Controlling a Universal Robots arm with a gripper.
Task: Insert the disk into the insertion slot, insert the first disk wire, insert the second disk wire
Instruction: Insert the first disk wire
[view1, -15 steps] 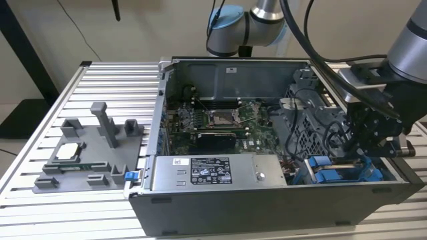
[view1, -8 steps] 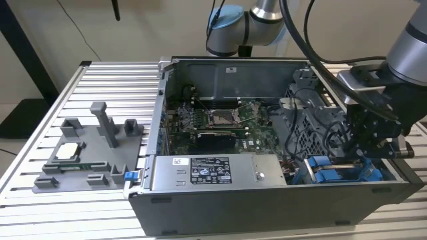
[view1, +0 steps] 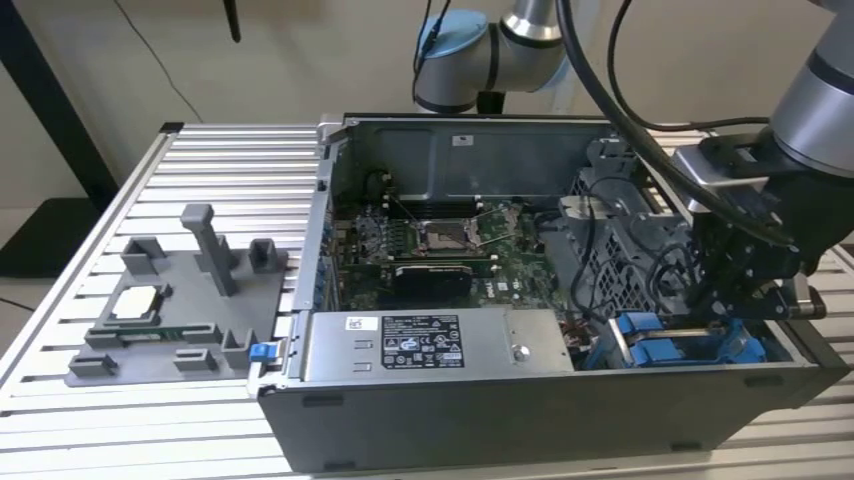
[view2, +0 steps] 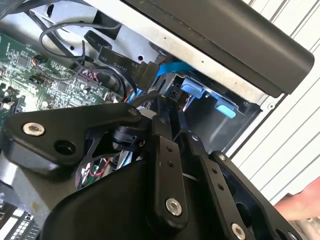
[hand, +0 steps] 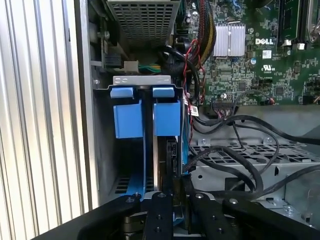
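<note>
The disk (hand: 162, 160) stands edge-on in the insertion slot (hand: 142, 80), the grey bay with blue tabs at the case's corner on the exterior view's right. Its blue carrier (hand: 166, 117) shows above it. My gripper (hand: 173, 145) reaches down beside the disk's edge. The fingers (view2: 161, 130) are drawn together, and a thin black disk wire (view2: 142, 98) runs out from the tips. A black connector on a blue flat cable (view2: 145, 72) lies just past the tips, apart from them. In the exterior view my gripper (view1: 731, 325) hangs over the blue carriers (view1: 654, 340).
A second blue carrier (hand: 127, 120) fills the neighbouring bay. Black cable loops (hand: 235, 150) cross a grey perforated cage beside the slot. The motherboard (view1: 441, 245) and a labelled power-supply box (view1: 427, 345) lie inside the open case. A grey fixture tray (view1: 160, 320) sits on the slatted table.
</note>
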